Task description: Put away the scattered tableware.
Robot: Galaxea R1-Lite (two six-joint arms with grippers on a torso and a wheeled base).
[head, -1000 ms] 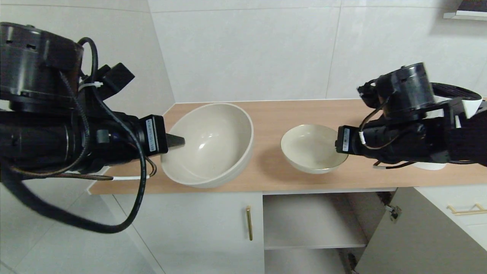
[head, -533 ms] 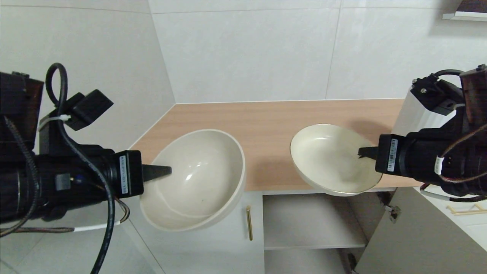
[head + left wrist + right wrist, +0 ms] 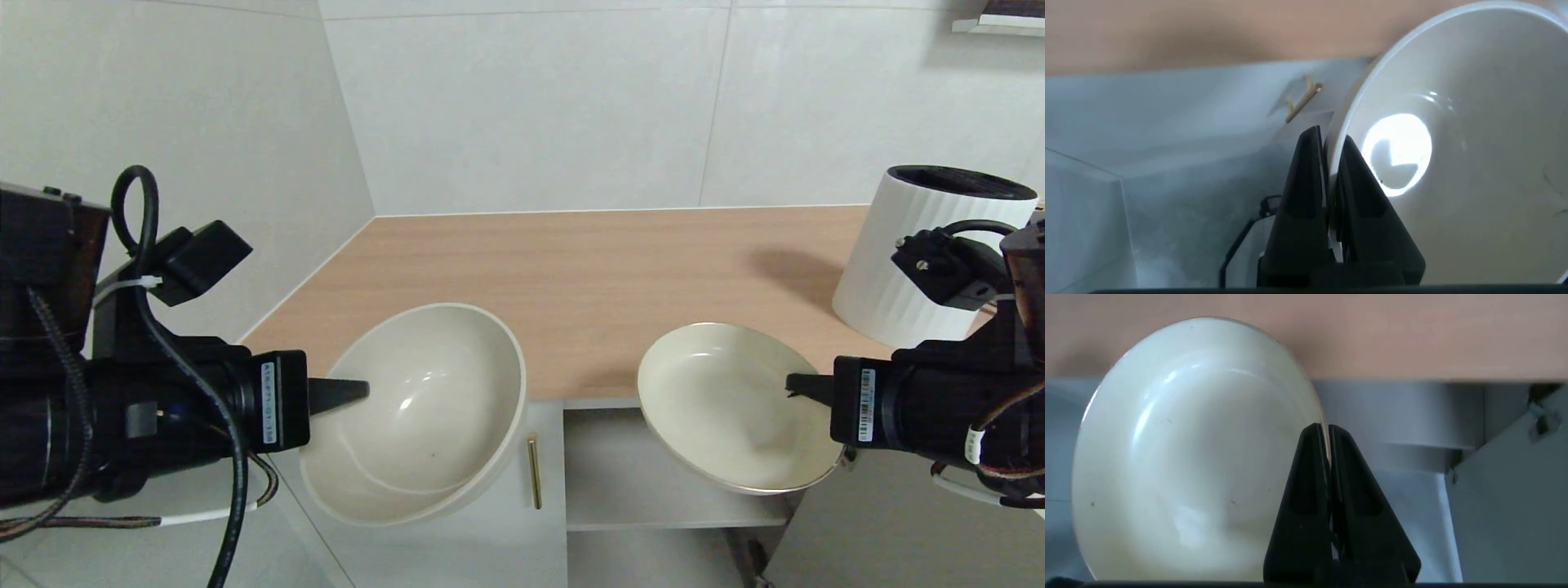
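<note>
- Pinching the large bowl [image 3: 424,416] by its rim, my left gripper [image 3: 351,392] held it lower left, mouth upward, tilted.
- My right gripper [image 3: 804,384] clamped the small bowl [image 3: 727,408] by its rim, lower right, likewise tilted.

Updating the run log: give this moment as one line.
left gripper shut on large cream bowl | right gripper shut on smaller cream bowl | both held off wooden counter
</note>
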